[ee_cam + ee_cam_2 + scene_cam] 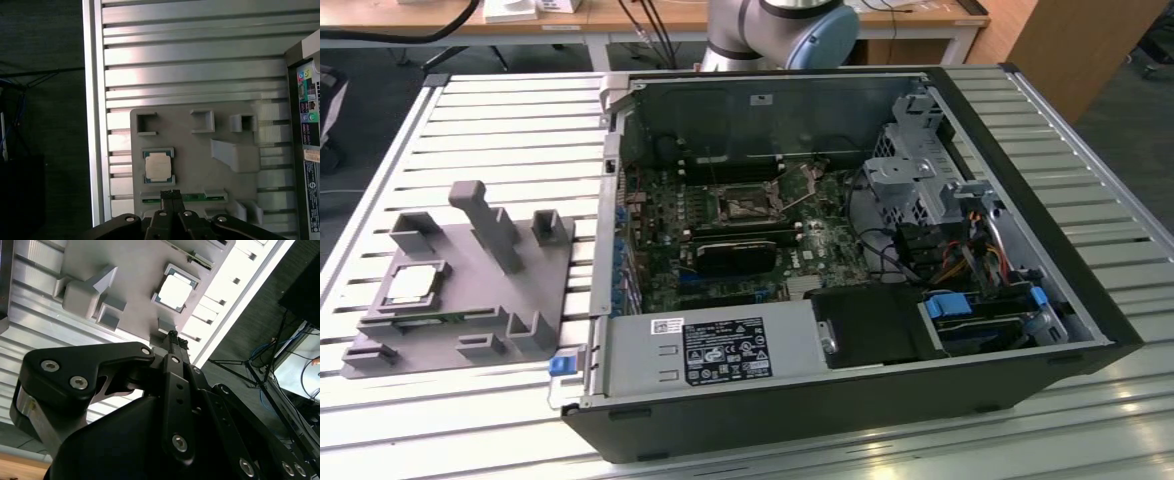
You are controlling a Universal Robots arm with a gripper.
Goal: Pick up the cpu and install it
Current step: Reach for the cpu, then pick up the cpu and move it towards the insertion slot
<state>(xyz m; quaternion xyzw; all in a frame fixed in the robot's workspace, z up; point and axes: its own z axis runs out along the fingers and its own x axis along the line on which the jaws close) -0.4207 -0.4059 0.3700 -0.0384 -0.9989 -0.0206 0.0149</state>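
The cpu [414, 286] lies flat in a recess of the grey tray [520, 300], low at the exterior view's left, on the slatted desk [480, 130] beside the open computer case [854, 390]. In the first wrist view the claw [170, 193] hovers near the chip without touching it, tips pinched together and empty. The chip looks light, stiff, thin and easily damaged. It is best gripped by two opposite edges, not by its slick metal top.

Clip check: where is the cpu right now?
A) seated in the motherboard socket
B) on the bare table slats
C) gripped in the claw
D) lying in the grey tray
D: the cpu lies in a recess of the grey tray, with the claw apart from it.
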